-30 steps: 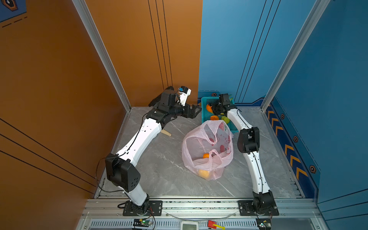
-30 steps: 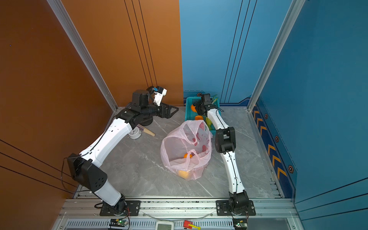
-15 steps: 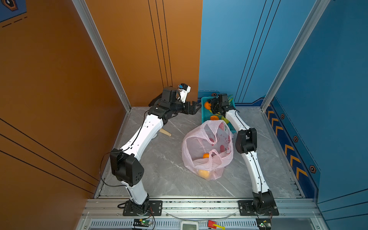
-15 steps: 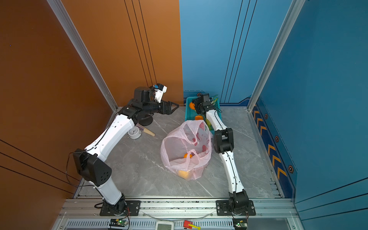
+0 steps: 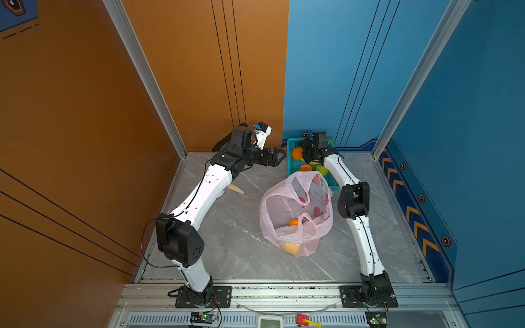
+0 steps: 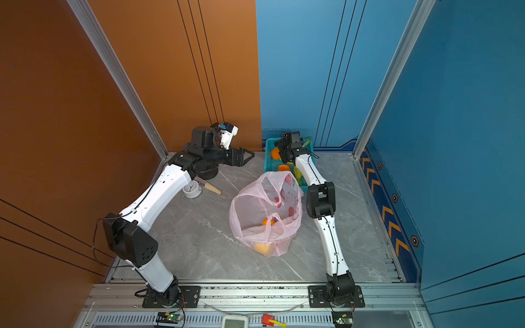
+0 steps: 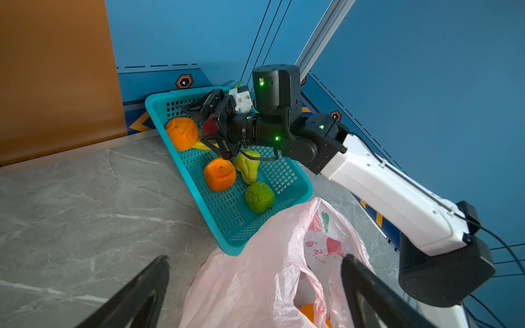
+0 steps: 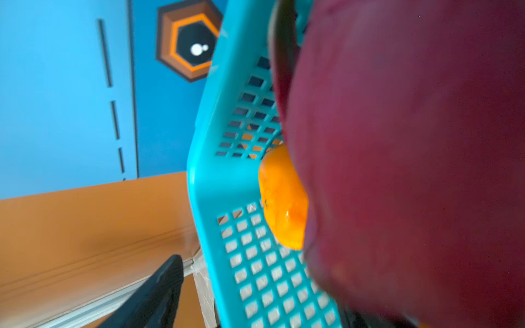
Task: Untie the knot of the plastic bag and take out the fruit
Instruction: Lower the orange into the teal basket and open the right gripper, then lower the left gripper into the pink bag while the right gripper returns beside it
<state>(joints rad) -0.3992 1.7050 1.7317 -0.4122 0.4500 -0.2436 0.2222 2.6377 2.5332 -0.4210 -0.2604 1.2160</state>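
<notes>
**Step in hand: setting a fruit down in the basket.**

1. Check the right claw (image 7: 205,131). It hangs over the far end of the teal basket (image 7: 153,100) with a dark red fruit (image 7: 209,126) between its jaws. It is opening and has let go of the fruit.
2. Spread the jaws fully before you lift. The fruit sits close beside a tangerine (image 7: 182,133), so expect it to roll against that one.
3. Withdraw straight upward. The basket's perforated wall is near, and a sideways pull may tip the basket or knock out the fruit already in it.
4. Leave the left claw (image 5: 277,157) where it is. It is released, holds nothing, and hovers above the counter (image 5: 227,227) beside the basket.
5. Locate the next targets. The plastic bag (image 5: 295,204) sits mid-counter, touching the basket's near end. Its handle loops (image 5: 305,224) are untied and its mouth gapes. A tangerine (image 5: 294,221) and a yellow-orange fruit (image 5: 291,247) lie inside.
6. The thin film will probably cling to the fruit. Pin the bag's rim with the left claw before the right claw reaches in.
</notes>
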